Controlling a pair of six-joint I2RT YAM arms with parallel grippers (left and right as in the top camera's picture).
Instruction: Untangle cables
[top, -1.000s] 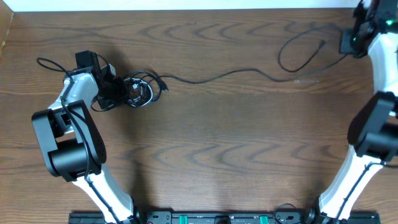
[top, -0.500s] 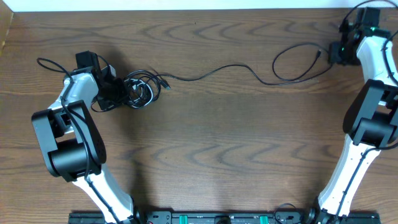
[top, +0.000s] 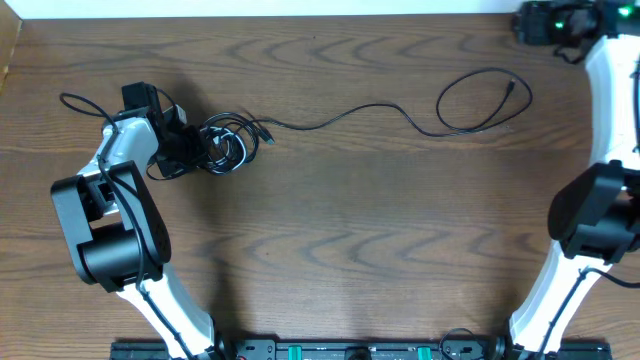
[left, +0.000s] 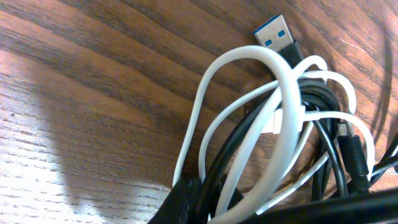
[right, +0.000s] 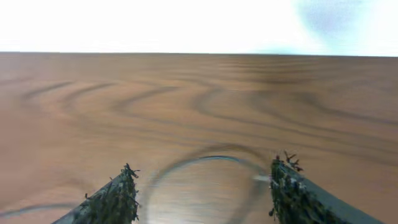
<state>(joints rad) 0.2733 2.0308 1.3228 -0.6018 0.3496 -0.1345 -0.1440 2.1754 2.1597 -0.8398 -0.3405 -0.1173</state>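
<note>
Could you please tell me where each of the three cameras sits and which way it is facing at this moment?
Overhead: fixed above the brown wooden table, looking straight down; both arms show, the left arm at the knot of thin black and white cables.
Left wrist: close over that knot, facing the white cable loops and blue-tongued plug; a dark finger edge shows.
Right wrist: high, looking across the table; its open fingers frame a blurred black cable loop.
Shared: overhead also shows that loop.

White shells and bulky black joints on both. A thin black wire (top: 75, 100) loops off the left arm (top: 120, 150); green lights (top: 556, 17) glow at the wrist of the right arm (top: 608, 95).
</note>
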